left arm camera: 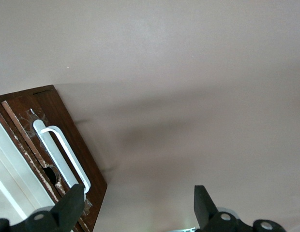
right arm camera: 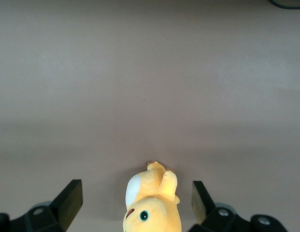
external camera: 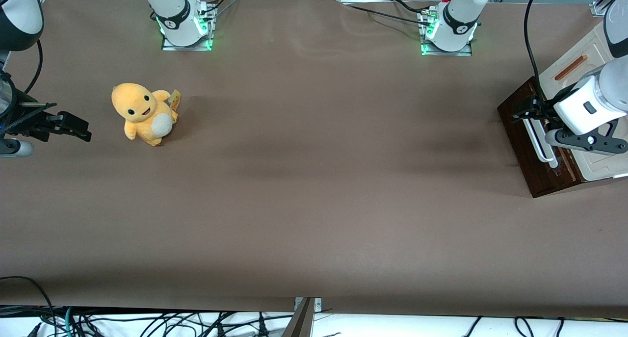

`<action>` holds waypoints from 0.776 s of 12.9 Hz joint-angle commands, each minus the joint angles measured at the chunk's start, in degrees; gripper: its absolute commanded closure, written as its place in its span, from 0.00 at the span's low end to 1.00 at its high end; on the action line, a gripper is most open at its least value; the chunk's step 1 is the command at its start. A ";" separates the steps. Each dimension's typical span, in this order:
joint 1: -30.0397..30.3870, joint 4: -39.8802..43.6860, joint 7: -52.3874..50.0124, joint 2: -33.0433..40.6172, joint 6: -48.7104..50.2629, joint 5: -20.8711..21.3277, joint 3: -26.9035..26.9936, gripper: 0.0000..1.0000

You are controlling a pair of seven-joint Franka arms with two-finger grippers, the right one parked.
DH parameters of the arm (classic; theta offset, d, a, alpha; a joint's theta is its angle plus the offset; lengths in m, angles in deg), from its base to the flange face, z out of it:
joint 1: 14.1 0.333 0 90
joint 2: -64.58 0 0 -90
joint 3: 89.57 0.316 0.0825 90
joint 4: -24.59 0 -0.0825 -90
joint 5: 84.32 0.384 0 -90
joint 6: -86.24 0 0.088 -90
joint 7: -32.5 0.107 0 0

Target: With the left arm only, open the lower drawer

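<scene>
The cabinet sits at the working arm's end of the worktop (external camera: 314, 194), its dark wood front turned toward the open middle so a drawer can slide out over bare surface. The lower drawer (external camera: 527, 145) looks shut, or nearly so: its brown front lies flush with the rest and none of its tray shows. Its long white bar handle (external camera: 536, 143) runs along that front, standing off the wood enough for a finger to slip in under it.

The left arm (external camera: 596, 101) reaches in from above the cream cabinet top (external camera: 596, 47), wrist bent so the hand (external camera: 527, 112) points nearly straight down. In the left wrist view the 2 fingers (left arm camera: 70, 203) are spread wide, nothing between them, and the handle (left arm camera: 63, 157) lies just beside 1 fingertip, not between the pair. My reading is that the hand is lining up for a grip, or a hook, and has not yet taken it; I cannot tell whether it touches the bar.

The worktop is covered in plain brown sheet, slightly rippled near the arm bases, with soft shadows across it. A yellow plush toy (external camera: 143, 114) sits well apart, toward the parked arm's end, clear of the job. Cables trail along the table edge nearest the front camera.
</scene>
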 commanded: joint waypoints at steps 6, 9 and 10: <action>0.05 0.31 -1.27 -0.69 0.43 0.74 -0.14 0.00; -0.56 -0.14 -10.31 -2.97 0.34 0.92 -0.14 0.00; -0.74 -0.14 -14.25 -4.28 0.34 1.79 -0.14 0.00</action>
